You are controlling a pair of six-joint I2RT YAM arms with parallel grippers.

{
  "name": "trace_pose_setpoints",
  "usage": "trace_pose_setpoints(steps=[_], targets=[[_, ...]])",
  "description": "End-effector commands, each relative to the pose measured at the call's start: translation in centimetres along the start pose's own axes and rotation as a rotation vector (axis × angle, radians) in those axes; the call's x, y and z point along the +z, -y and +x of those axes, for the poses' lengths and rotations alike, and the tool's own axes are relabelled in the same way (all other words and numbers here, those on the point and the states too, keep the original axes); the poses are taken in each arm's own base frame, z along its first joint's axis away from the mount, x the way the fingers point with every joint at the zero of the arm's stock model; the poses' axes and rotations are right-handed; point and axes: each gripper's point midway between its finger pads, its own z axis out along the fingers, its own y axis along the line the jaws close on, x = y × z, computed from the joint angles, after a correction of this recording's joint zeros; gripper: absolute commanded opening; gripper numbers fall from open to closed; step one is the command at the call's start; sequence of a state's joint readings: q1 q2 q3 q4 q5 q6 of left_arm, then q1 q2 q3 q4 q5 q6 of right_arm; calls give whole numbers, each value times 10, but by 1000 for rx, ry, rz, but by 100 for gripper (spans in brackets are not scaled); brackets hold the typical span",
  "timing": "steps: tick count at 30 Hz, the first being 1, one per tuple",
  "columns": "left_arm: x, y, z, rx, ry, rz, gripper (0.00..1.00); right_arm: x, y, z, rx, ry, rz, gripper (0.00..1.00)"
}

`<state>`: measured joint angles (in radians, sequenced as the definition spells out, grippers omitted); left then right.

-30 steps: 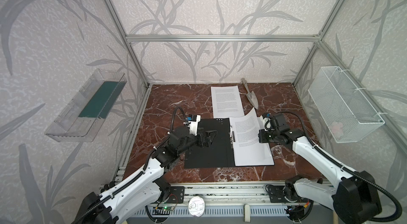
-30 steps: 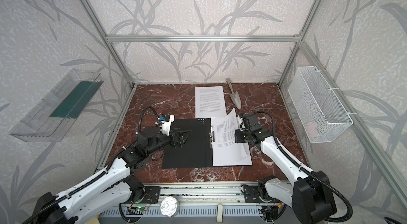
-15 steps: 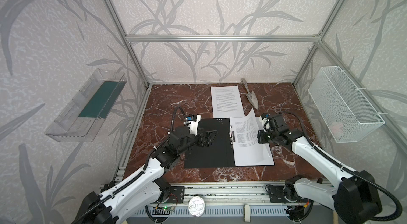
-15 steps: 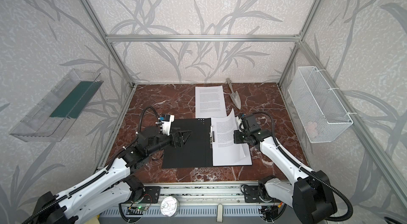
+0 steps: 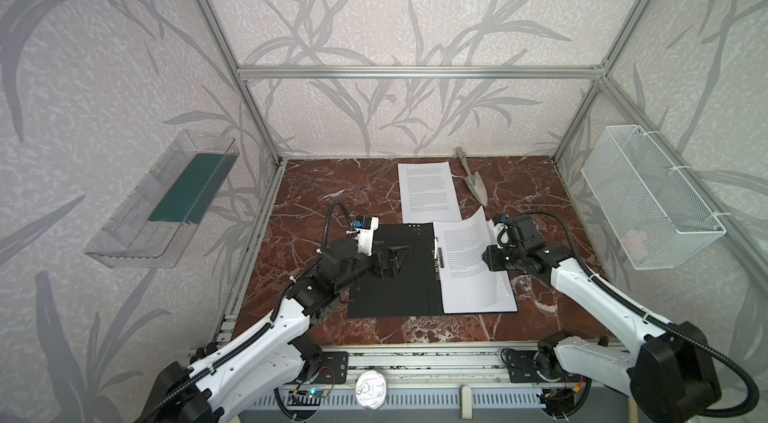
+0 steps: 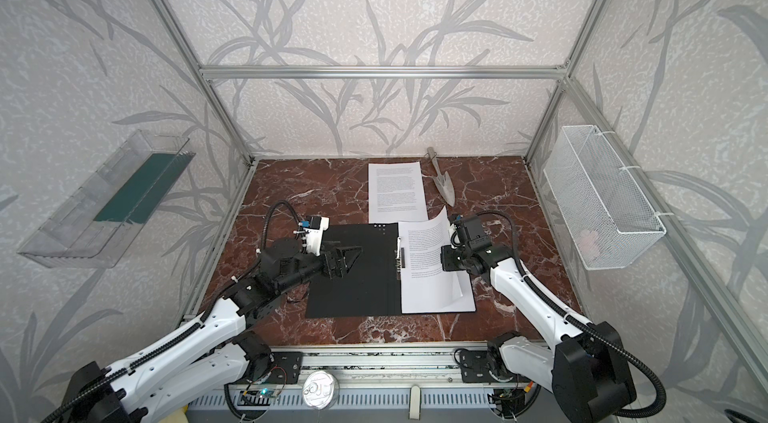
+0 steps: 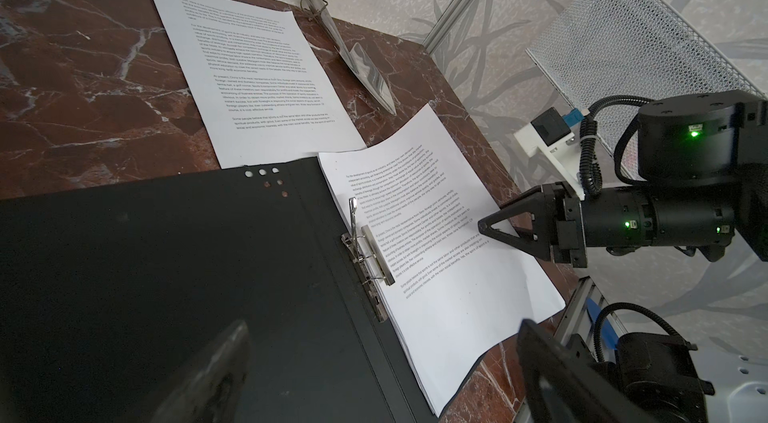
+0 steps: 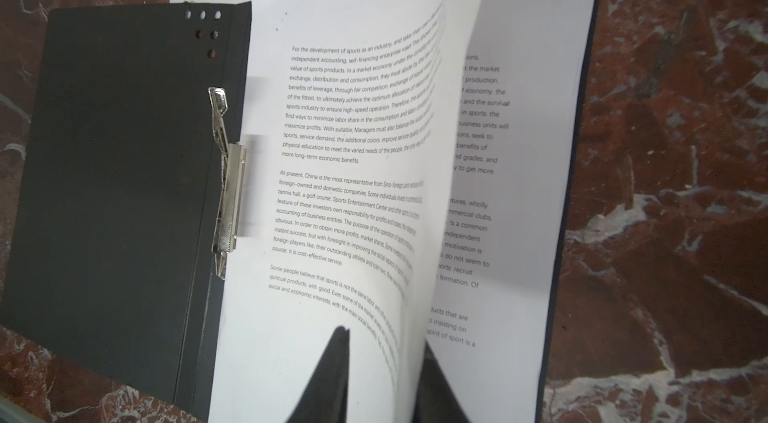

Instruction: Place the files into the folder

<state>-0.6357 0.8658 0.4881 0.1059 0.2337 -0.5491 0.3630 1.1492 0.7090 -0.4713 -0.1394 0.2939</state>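
R wrist cam: right gripper (image 8: 384,335) jaws slightly apart astride curled top sheet (image 8: 332,130) in folder (image 8: 124,171); both top views hide that gap. Left gripper (image 5: 394,261) spread wide over folder.

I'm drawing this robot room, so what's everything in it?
Thin matte-black folder with metal clip: one, black, open mid-table.
White printed paper sheets: three seen, white; one curled over one flat on the folder, one behind it.
Pointed metal trowel: one, silver, beside the far sheet.
Clear plastic tray: one, see-through, left wall, holding a green pad.
Wire basket: one, white, right wall.
Marble table: one, red-brown, underneath.
Left gripper: one, black, open above the folder.
Right gripper: one, black, open around the curled sheet.
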Motion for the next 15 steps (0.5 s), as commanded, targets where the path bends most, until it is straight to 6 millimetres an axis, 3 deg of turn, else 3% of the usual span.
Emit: trace_pose_setpoints(steps=[1, 9, 15], targets=[[-1, 4, -6, 15, 21, 12, 99, 1, 1, 0, -7, 7, 6, 37], [0, 2, -5, 10, 11, -3, 99, -3, 11, -2, -12, 28, 76, 72], [0, 1, -5, 5, 10, -10, 99, -23, 17, -17, -28, 113, 146, 84]])
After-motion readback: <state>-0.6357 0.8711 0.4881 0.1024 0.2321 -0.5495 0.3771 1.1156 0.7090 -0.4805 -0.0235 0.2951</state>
